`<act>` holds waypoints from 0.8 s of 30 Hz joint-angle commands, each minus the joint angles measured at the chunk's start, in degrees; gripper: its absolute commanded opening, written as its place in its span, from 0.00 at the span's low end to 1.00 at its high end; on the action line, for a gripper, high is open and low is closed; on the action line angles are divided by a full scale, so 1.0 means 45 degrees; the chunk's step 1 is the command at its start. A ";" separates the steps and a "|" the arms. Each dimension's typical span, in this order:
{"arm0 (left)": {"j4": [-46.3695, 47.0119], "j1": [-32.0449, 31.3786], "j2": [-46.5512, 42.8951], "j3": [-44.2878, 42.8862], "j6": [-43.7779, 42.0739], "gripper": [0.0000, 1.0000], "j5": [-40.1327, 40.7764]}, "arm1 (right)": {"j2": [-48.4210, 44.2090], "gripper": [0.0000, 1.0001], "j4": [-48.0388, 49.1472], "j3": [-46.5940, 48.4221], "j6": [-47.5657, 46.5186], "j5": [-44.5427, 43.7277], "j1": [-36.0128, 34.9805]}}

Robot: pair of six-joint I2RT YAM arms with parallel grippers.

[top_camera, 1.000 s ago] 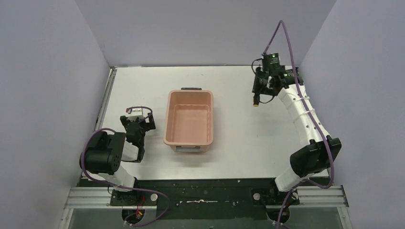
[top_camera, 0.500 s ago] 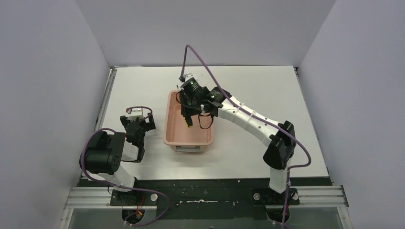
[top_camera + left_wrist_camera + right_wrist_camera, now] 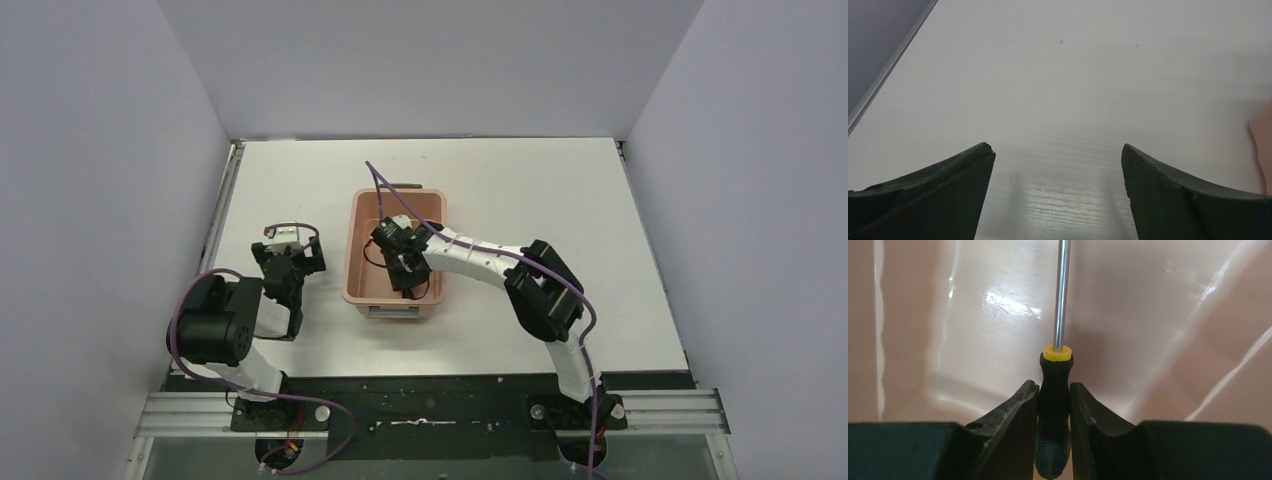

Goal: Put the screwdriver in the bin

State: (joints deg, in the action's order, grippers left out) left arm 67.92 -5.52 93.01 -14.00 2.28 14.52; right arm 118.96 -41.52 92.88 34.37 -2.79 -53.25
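Observation:
The salmon-pink bin (image 3: 361, 228) stands in the middle of the table. My right gripper (image 3: 404, 272) reaches down inside it and is shut on the screwdriver. In the right wrist view the jaws clamp the black handle (image 3: 1054, 390) with its yellow collar, and the thin metal shaft (image 3: 1062, 290) points away over the pink bin floor (image 3: 973, 330). In the top view the screwdriver is hidden by the gripper. My left gripper (image 3: 288, 262) rests open and empty on the table left of the bin; it also shows in the left wrist view (image 3: 1058, 150).
Grey walls enclose the white table (image 3: 520, 190) on three sides. A sliver of the bin shows at the right edge of the left wrist view (image 3: 1263, 145). A metal rail (image 3: 225, 200) runs along the table's left edge.
My right arm swung from the far right of the table over to the bin with the screwdriver, then lowered into the bin's near half. The left arm has not moved.

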 commanded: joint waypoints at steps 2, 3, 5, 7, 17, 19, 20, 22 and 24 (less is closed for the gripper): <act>0.0373 0.0061 -0.0174 -0.0092 -0.0085 0.97 -0.0161 | -0.0198 0.33 0.0984 0.0036 0.0269 -0.0640 -0.0082; 0.0358 0.0070 -0.0173 -0.0092 -0.0096 0.97 -0.0161 | -0.0179 0.37 0.0942 0.0067 0.0228 -0.0659 -0.0082; 0.0364 0.0055 -0.0157 -0.0092 -0.0097 0.97 -0.0161 | -0.0221 0.42 0.0743 0.0262 0.0146 -0.0798 -0.0081; 0.0361 0.0064 -0.0169 -0.0092 -0.0090 0.97 -0.0161 | -0.0384 0.48 0.0513 0.0570 0.0048 -0.1008 -0.0091; 0.0361 0.0060 -0.0155 -0.0092 -0.0086 0.97 -0.0161 | -0.3096 0.67 0.0663 0.1465 -0.1645 -0.1667 -0.0267; 0.0361 0.0055 -0.0169 -0.0092 -0.0097 0.97 -0.0162 | -0.4032 0.97 0.1278 0.1122 -0.2613 -0.2113 -0.0243; 0.0361 0.0055 -0.0170 -0.0092 -0.0088 0.97 -0.0161 | -0.4543 1.00 0.1621 0.0881 -0.3018 -0.2498 -0.0220; 0.0362 0.0055 -0.0169 -0.0092 -0.0087 0.97 -0.0164 | -0.5556 1.00 0.2029 0.0296 -0.3686 -0.3324 -0.0123; 0.0362 0.0065 -0.0171 -0.0092 -0.0088 0.97 -0.0161 | -0.6653 1.00 0.2879 -0.0544 -0.4484 -0.3779 0.0121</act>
State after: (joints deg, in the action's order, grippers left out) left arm 67.92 -5.52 93.01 -14.00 2.28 14.52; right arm 99.96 -36.75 94.87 23.16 -11.77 -54.00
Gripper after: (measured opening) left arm 0.974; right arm 0.999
